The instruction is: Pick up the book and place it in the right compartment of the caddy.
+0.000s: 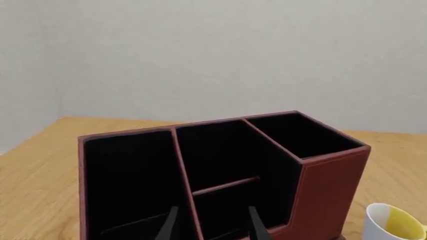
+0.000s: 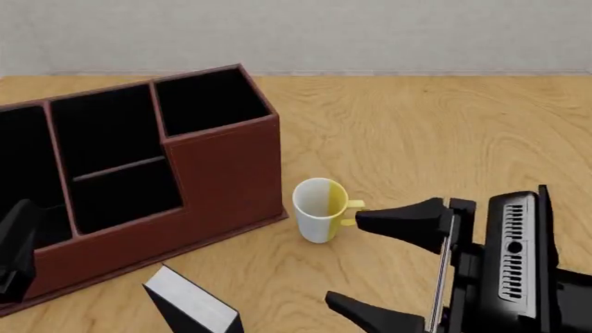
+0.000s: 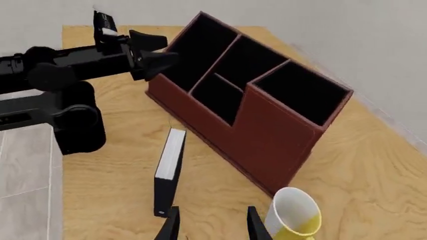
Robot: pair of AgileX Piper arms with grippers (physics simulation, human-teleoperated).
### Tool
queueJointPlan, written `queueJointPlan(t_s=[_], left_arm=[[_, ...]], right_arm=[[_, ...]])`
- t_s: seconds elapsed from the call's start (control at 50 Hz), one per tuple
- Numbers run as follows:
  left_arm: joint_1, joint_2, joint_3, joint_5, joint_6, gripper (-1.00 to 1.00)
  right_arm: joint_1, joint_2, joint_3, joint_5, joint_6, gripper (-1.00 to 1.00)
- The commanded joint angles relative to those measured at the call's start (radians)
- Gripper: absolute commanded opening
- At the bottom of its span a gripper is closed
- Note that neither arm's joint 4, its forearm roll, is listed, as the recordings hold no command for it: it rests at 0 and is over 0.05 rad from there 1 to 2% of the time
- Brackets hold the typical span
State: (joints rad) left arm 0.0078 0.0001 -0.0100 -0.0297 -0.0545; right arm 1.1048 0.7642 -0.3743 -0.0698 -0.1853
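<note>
- We see a pale wooden table [image 2: 444, 139] with a wavy grain, backed by a plain grey-white wall [image 2: 370, 31]; in the right wrist view a light tiled floor [image 3: 23, 160] shows past the table's edge.
- We count one reddish-brown leather-look desk caddy [image 2: 222, 173] with a black interior and a stepped front, standing at about 9 to 10 o'clock in the front view.
- We count three main cells across its top; the middle one is split by a shelf.
- The tall, roughly square right compartment [image 2: 205, 99] sits at the caddy's right end, and its inside shows only black.
- We count one thin black hardcover book with white page edges [image 3: 170, 167]. It stands on edge on the table, in front of the caddy's stepped face and apart from it, at about 7 o'clock in the front view [image 2: 190, 305].
- We count one white mug with a yellow inside and yellow handle [image 2: 321, 208], upright just beside the caddy's right front corner, near 6 o'clock of the picture's centre.
- We count two black arms.
- The right gripper [image 2: 384, 267] hangs above the table at about 5 o'clock, its two fingers spread wide with nothing between them.
- The left gripper [image 1: 212, 225] sits before the caddy's low front at 8 o'clock; its fingers are parted and hold nothing.
</note>
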Motion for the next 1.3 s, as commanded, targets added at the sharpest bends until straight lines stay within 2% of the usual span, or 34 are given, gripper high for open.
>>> queueJointPlan(t_s=[0.02,0.06,0.4,0.8,1.3], left_arm=[[0.009,0.0,0.004,-0.005,-0.004,1.0],[0.012,0.0,0.006,-0.006,-0.006,1.0],[0.024,0.0,0.008,-0.009,-0.01,1.0],[0.042,0.0,0.009,-0.007,-0.015,1.0],[0.059,0.0,0.009,-0.002,-0.015,1.0]], right_arm=[[0.119,0.188,-0.052,-0.108,0.011,1.0],[0.15,0.241,-0.069,-0.134,0.019,1.0],[0.237,0.423,-0.112,-0.235,0.069,1.0],[0.193,0.553,-0.097,-0.326,0.103,1.0],[0.21,0.692,-0.116,-0.409,0.156,1.0]])
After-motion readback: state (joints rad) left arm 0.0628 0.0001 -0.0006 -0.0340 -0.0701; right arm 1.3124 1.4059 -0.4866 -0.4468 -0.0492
